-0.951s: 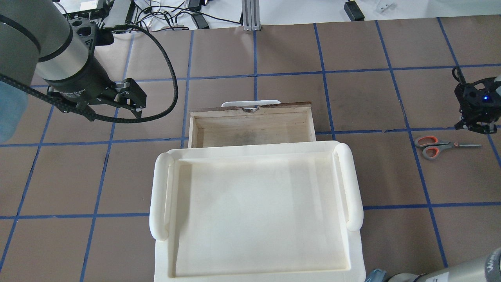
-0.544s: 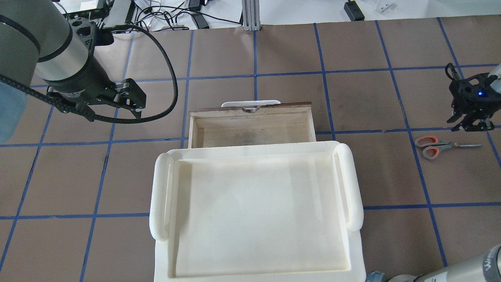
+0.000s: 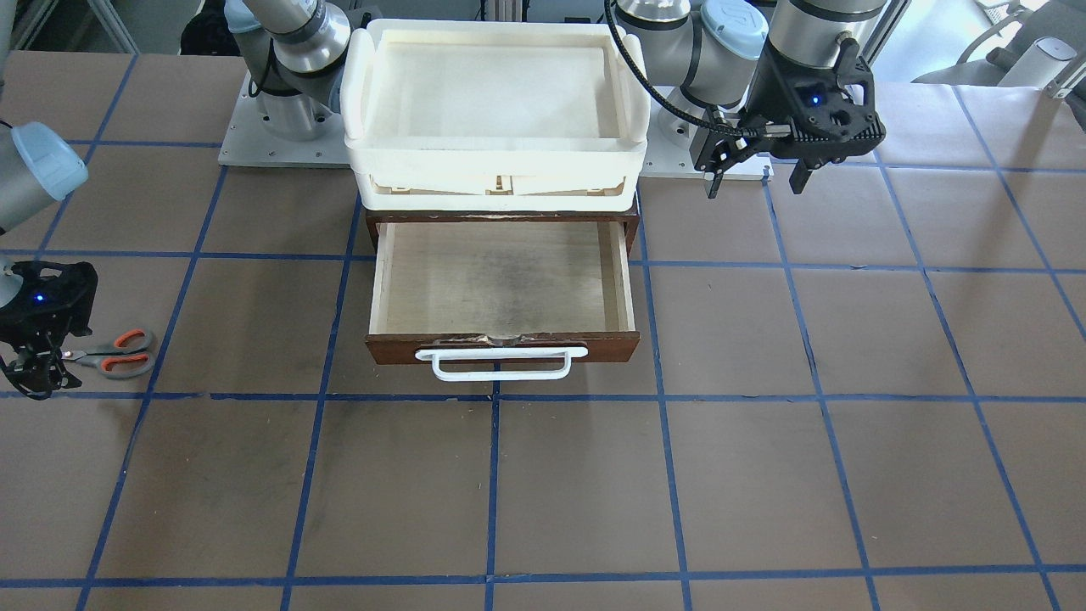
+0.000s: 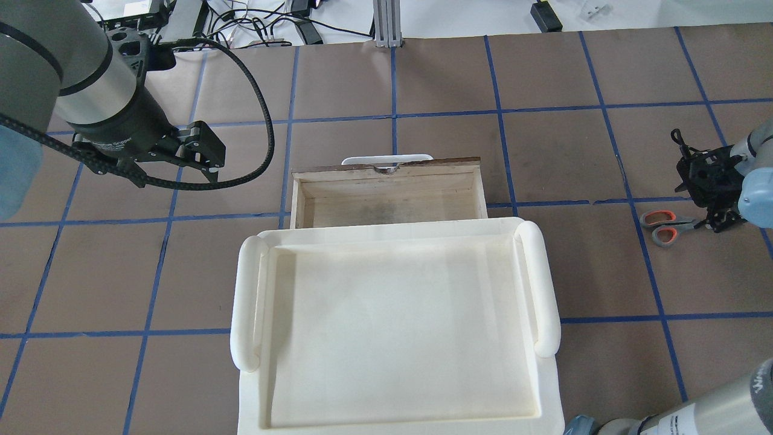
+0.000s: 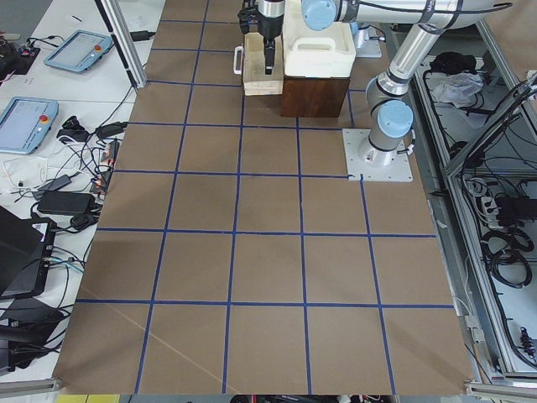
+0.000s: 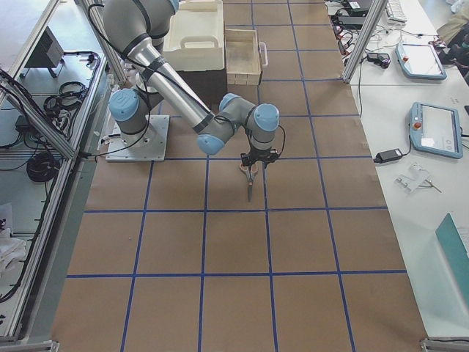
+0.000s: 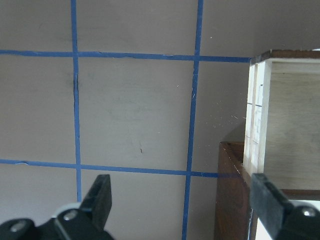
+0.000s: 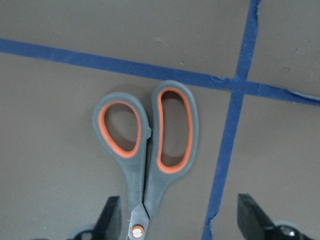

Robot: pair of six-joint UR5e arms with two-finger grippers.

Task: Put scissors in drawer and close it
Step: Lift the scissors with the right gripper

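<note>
The right gripper (image 4: 715, 214) has come down over the scissors (image 4: 663, 226). A second ago it hung a little higher, above the same spot. It now covers the blades in the overhead view, and only the grey handles with their orange-red loops still show. Its wrist has also turned, so the pale blue joint cap faces the camera.

In the right wrist view its two fingers (image 8: 111, 220) stand spread apart, one on each side of the scissors' pivot. Neither finger touches the scissors.

The scissors have not moved. They lie flat on the brown table (image 4: 423, 78), shut, well to the right of the drawer (image 3: 380, 280) and just inside a blue tape line (image 8: 227, 145).

The drawer remains pulled out from under the cream plastic tray (image 4: 247, 302), its white bar handle (image 3: 501, 367) toward the operators' side.

The left gripper (image 3: 755, 182) is where it was, hanging beside the drawer's left side with its fingers wide apart and holding nothing.
</note>
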